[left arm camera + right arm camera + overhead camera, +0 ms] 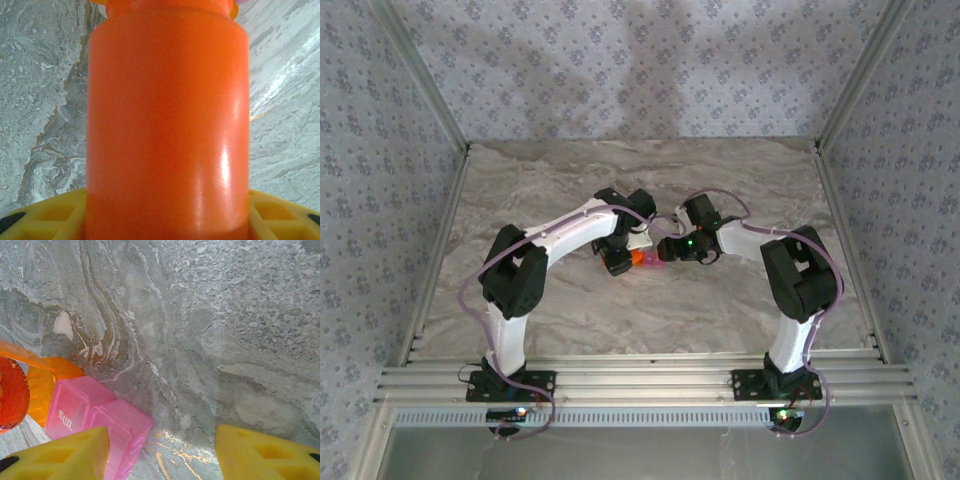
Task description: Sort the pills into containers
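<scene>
Holding the orange bottle [167,125] in the left gripper [618,258], with yellow fingers [45,217] pressed against both its flanks at the bottom corners of the left wrist view. Judged a firm pinch, going by pads meeting plastic. Right gripper [162,440] spread wide, with nothing between its fingers but the edge of the open pink lid and bare marble table [225,315].

Containers [658,263] dead centre in the top view, between the two grippers and just beyond the bottle's end. At lower left of the right wrist view: pink compartment [75,407], with what looks like its lid [122,432] swung open toward the bottom edge, and orange compartment [50,382] joined behind it. Both flat on the table and, as far as can be told, touched by neither gripper.

Likely trouble:
- Tipping a wide bottle over openings far smaller than itself, scattering pills across the marble instead of into a compartment.
- Nothing bracing the containers, so a risk of sliding or flipping so light a piece with one nudge from the bottle's rim.
- Finger at lower left of the right wrist frame just beside the open lid, so a risk of snapping it shut or dragging the pair by closing or drifting that way.
- Crowded centre, with little room for any sideways swing without knocking gripper against gripper.

Cannot tell whether the bottle's end is capped or open, nor where the pills sit. If open, a danger of dumping the lot through any slackening of the pinch.
</scene>
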{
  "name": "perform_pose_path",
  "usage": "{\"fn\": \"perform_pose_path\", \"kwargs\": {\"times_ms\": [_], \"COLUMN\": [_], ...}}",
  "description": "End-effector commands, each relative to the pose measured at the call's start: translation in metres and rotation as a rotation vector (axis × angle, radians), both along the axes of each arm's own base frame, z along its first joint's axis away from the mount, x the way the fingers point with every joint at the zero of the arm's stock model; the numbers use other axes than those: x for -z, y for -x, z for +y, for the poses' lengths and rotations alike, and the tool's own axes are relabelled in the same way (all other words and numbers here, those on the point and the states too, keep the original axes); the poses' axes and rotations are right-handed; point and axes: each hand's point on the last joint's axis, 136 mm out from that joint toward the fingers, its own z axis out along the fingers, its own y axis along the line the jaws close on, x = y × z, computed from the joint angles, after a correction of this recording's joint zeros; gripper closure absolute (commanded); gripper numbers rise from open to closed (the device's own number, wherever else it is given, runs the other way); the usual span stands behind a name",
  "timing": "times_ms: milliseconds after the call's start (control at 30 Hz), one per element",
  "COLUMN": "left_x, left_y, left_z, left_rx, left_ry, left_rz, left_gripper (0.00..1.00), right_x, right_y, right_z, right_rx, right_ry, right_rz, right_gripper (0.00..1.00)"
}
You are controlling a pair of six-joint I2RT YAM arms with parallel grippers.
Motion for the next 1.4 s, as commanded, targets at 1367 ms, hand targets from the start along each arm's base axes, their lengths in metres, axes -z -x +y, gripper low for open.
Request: {"fn": "perform_pose_path", "kwargs": {"times_ms": [1367], "left_x": [0.002], "left_y": [0.005], "left_z": [-0.003], "left_rx": [0.053], "left_ry": [-0.048], "left_rz": [0.025], "left_gripper": [1.00], "right_x": [0.021], "right_y": [0.012], "right_z": [0.009], "right_rx": [-0.044], "right_ry": [0.000], "right_rz": [0.076], "right_gripper": [0.40]}}
